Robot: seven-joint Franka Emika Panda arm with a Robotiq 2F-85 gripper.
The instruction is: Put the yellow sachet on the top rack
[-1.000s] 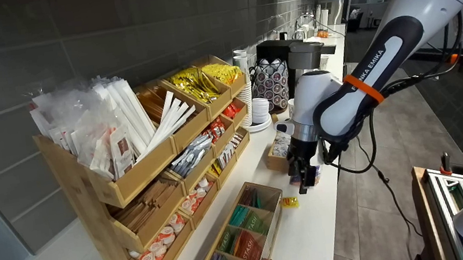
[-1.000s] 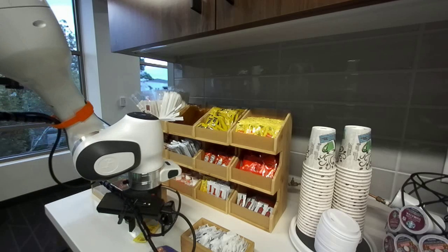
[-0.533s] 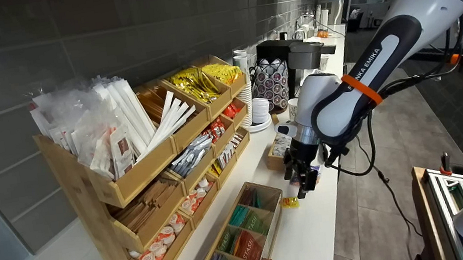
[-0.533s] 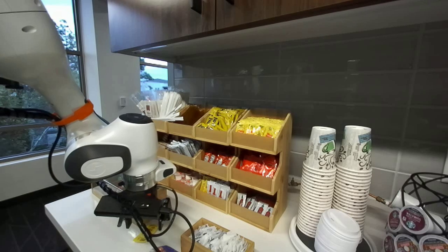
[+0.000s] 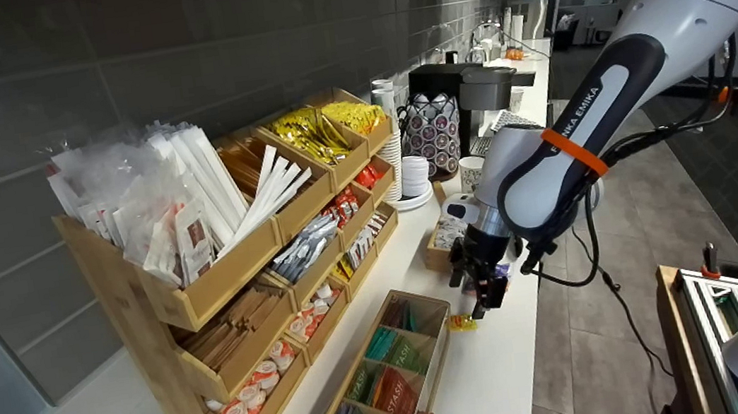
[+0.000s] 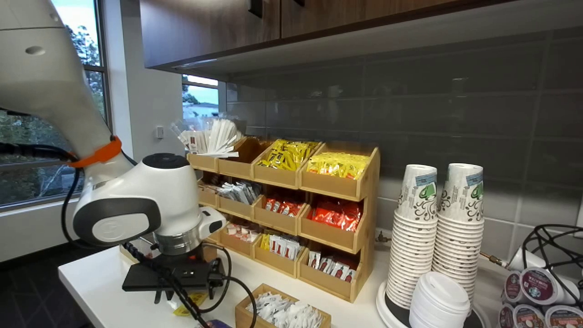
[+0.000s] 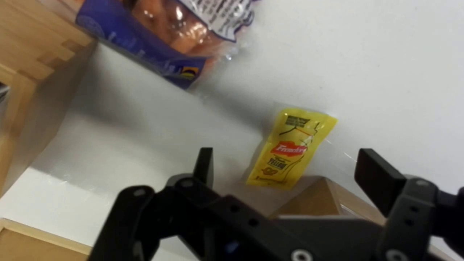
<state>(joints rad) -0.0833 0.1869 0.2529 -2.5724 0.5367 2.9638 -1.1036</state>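
Note:
The yellow sachet [image 7: 290,150] lies flat on the white counter in the wrist view, and it shows small in both exterior views [image 5: 461,322] [image 6: 190,304]. My gripper [image 7: 288,163] is open and empty, one finger on each side of the sachet in the wrist view and touching nothing. In an exterior view the gripper [image 5: 468,296] hangs tilted above the counter, close over the sachet. The top rack [image 5: 242,270] is the highest tier of the light-wood stand. Its bins hold straws, stirrers and yellow packets; it also shows in an exterior view [image 6: 328,184].
A wooden tea box [image 5: 437,312] stands right beside the sachet. A wooden box of white packets [image 6: 241,314] and a purple-and-clear bag [image 7: 141,43] are near the gripper. Cup stacks [image 6: 414,246] stand past the stand. A cabinet [image 6: 328,20] hangs above.
The wrist has tilted and shifted slightly, away from the stand's far end in an exterior view. The gripper stays low over the counter. The sachet has not moved.

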